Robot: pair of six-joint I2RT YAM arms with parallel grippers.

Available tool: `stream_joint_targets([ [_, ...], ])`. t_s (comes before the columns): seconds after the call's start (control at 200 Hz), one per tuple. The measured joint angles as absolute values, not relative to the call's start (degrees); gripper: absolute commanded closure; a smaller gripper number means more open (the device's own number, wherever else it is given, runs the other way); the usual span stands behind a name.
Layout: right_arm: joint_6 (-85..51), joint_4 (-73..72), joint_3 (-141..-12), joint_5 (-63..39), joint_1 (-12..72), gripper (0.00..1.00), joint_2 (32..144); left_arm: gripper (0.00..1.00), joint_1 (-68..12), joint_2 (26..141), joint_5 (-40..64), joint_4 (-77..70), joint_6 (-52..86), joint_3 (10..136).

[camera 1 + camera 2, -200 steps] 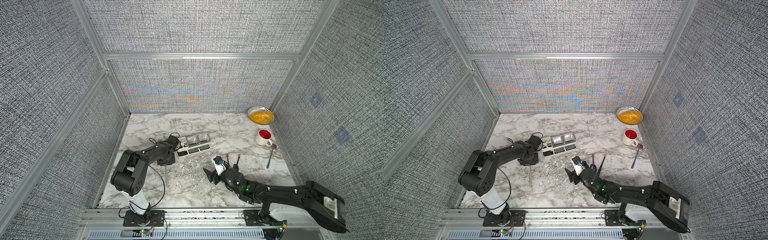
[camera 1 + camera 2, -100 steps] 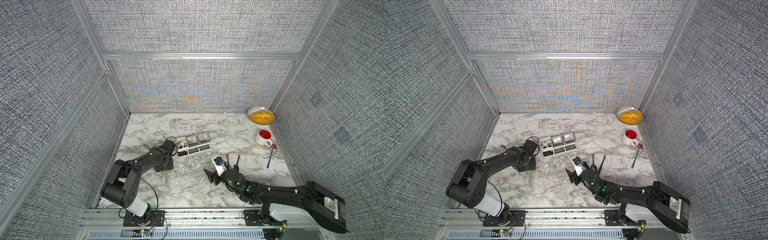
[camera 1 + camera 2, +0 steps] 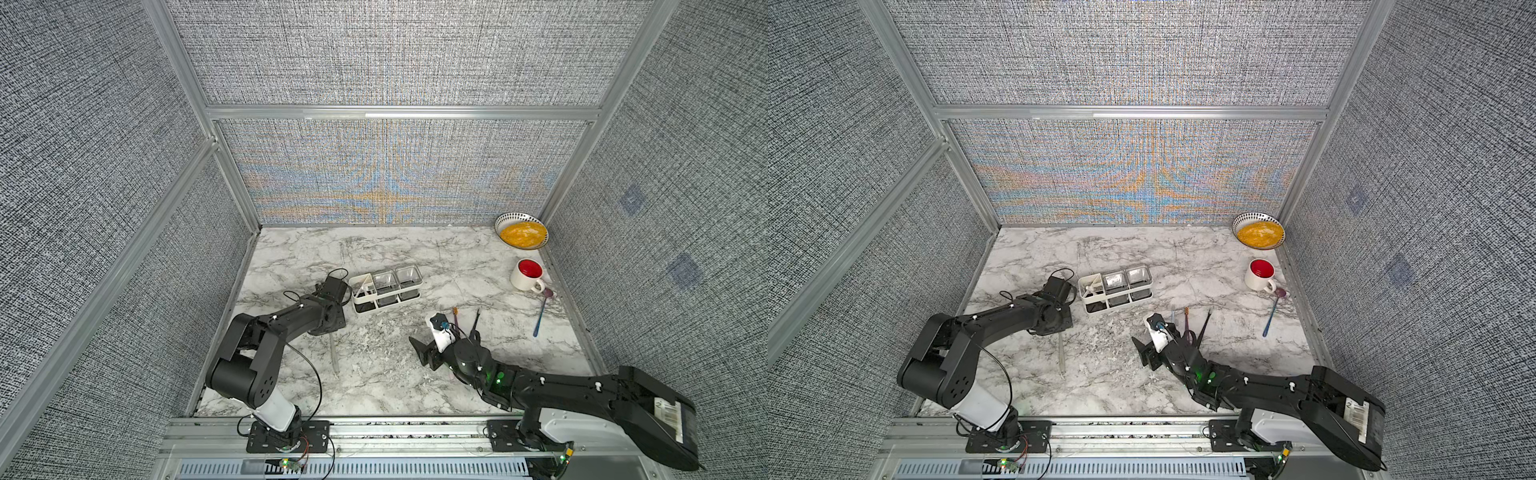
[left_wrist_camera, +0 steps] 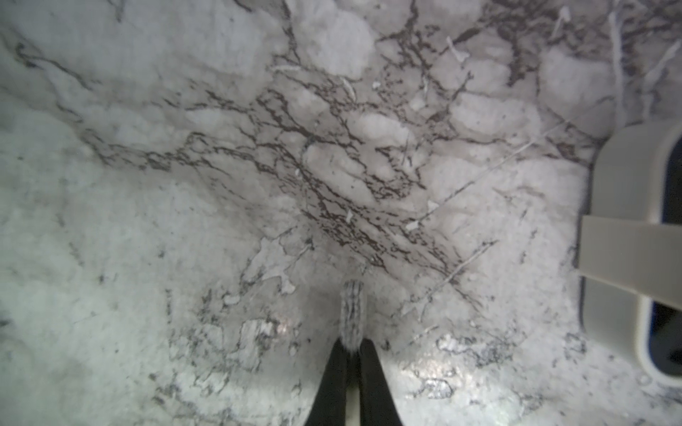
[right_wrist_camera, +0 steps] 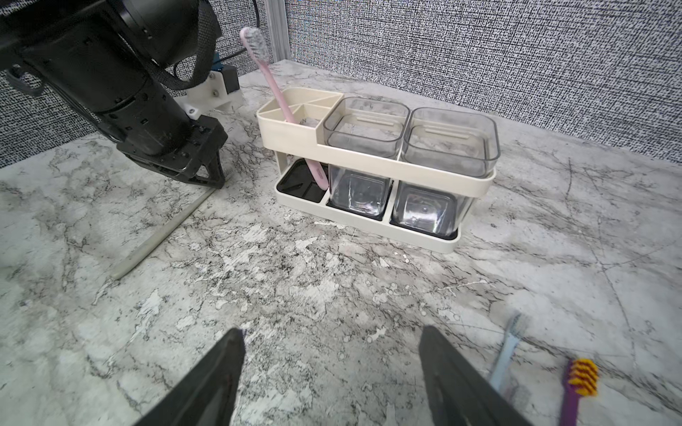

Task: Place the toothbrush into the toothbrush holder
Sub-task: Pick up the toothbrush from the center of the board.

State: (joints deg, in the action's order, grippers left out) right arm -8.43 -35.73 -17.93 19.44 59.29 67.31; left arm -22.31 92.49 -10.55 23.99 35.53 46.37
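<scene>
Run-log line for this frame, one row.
left tool: shut on white toothbrush, flat on table | right tool: open, empty | toothbrush holder: pink toothbrush in end section | lift: not yet done

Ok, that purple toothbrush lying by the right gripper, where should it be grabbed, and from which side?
Pinch the purple toothbrush across its slim handle, behind the bristled head, coming straight down: it lies flat on the table. The light blue toothbrush lies close beside it, so keep the jaws narrow. The open right gripper is nearest.
</scene>
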Motion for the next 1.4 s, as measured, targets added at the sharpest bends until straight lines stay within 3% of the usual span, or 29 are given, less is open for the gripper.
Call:
stream_joint_targets([
  [0.801,-9.2,-36.5,-18.3,19.0,59.3,0.23,70.1,1.0,-22.3,72.0,-12.1,38.1,28.4,54.9],
  [1.401,-9.7,-38.2,-18.6,18.0,59.3,0.23,72.6,1.0,-22.6,73.6,-18.3,9.6,19.8,61.6],
])
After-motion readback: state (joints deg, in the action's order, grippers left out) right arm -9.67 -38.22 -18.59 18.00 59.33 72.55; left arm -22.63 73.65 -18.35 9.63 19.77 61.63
